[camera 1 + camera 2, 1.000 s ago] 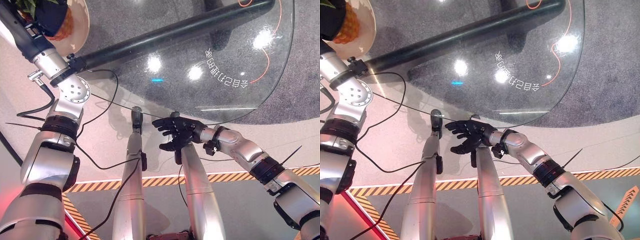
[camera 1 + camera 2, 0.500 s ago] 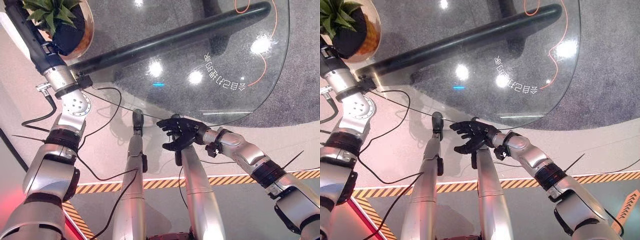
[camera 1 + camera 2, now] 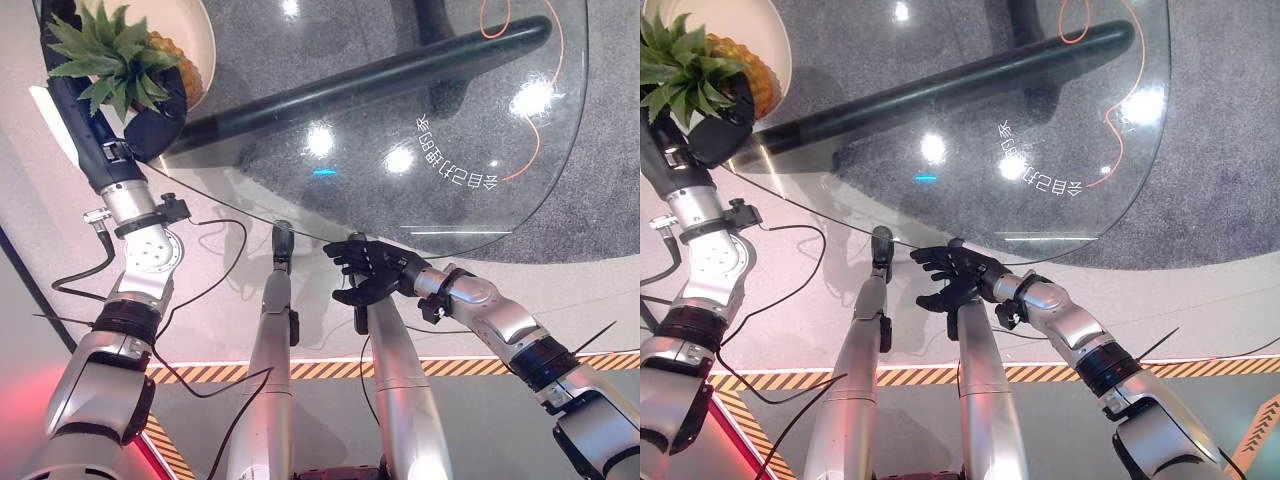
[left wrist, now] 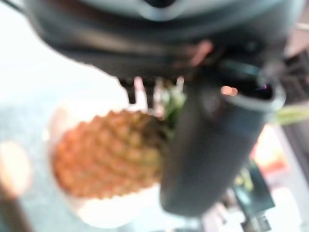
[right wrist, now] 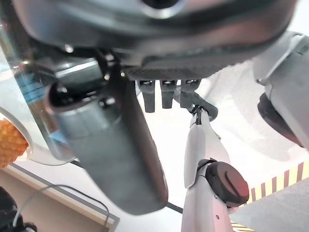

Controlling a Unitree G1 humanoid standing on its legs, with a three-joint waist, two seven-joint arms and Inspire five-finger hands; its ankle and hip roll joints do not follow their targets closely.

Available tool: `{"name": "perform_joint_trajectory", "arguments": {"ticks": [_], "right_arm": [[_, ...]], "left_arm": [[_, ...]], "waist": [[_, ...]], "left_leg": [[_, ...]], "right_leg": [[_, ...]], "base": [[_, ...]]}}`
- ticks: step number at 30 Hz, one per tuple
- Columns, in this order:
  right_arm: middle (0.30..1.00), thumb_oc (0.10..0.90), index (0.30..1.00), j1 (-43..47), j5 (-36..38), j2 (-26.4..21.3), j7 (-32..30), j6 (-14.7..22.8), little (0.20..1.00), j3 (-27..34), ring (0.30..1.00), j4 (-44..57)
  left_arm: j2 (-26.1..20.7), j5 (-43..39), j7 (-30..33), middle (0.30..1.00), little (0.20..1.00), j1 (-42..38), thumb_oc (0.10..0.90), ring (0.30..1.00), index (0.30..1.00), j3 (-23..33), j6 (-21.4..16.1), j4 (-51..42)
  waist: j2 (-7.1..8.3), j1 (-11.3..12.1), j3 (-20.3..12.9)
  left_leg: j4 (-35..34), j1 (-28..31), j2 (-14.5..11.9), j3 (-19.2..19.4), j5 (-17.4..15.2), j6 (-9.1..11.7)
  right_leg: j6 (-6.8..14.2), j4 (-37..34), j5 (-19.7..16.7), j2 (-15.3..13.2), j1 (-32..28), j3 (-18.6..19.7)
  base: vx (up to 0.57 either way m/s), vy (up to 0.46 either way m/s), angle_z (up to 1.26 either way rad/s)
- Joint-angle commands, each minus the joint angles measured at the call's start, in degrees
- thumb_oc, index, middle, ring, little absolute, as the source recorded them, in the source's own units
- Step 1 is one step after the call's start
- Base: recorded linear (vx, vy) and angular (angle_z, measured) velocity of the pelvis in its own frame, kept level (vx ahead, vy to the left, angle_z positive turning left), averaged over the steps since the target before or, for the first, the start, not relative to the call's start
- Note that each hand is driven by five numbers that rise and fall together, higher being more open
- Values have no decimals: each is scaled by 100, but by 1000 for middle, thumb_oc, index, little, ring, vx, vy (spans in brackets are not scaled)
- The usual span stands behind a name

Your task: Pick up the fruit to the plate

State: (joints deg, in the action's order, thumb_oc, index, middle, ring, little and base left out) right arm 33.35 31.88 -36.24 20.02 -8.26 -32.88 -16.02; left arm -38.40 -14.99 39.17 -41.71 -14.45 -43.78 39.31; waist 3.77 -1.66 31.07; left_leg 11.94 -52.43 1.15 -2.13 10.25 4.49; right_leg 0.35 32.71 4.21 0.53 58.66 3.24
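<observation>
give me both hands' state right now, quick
Left hand: open by the pineapple, over the plate.
Right hand: open, holding nothing, below the glass table edge.

A round glass table stands over grey carpet beside striped floor tape.

The dark right hand is hanging with its fingers relaxed and holding nothing, beside the clear glass tabletop; an orange, knobbly pineapple is on a plate on top of it.
</observation>
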Motion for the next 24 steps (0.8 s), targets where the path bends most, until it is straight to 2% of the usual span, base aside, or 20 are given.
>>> {"name": "perform_joint_trajectory", "arguments": {"ticks": [1,7,24], "right_arm": [[900,800,900,-498,-56,-172,135,224,900,177,900,659],[900,800,900,-621,-94,-152,149,264,900,235,900,682],[900,800,900,-795,-130,-211,131,169,900,358,900,869]], "left_arm": [[281,-382,-121,900,900,66,800,900,900,627,-266,-263],[361,-1047,-636,900,900,422,800,900,900,827,-210,-320],[466,-1764,-1347,900,900,972,800,900,900,1108,29,-556]], "waist": [[-384,-159,-128],[-392,-118,-128],[-459,-73,-128]], "left_leg": [[766,365,608,328,-935,-282],[771,436,613,306,-947,-283],[746,511,611,297,-937,-317]], "right_leg": [[406,-1348,-682,139,-570,-227],[399,-1336,-636,134,-654,-252],[373,-1327,-599,148,-721,-246]], "base": [[0,0,0],[0,0,0],[3,0,1]]}}
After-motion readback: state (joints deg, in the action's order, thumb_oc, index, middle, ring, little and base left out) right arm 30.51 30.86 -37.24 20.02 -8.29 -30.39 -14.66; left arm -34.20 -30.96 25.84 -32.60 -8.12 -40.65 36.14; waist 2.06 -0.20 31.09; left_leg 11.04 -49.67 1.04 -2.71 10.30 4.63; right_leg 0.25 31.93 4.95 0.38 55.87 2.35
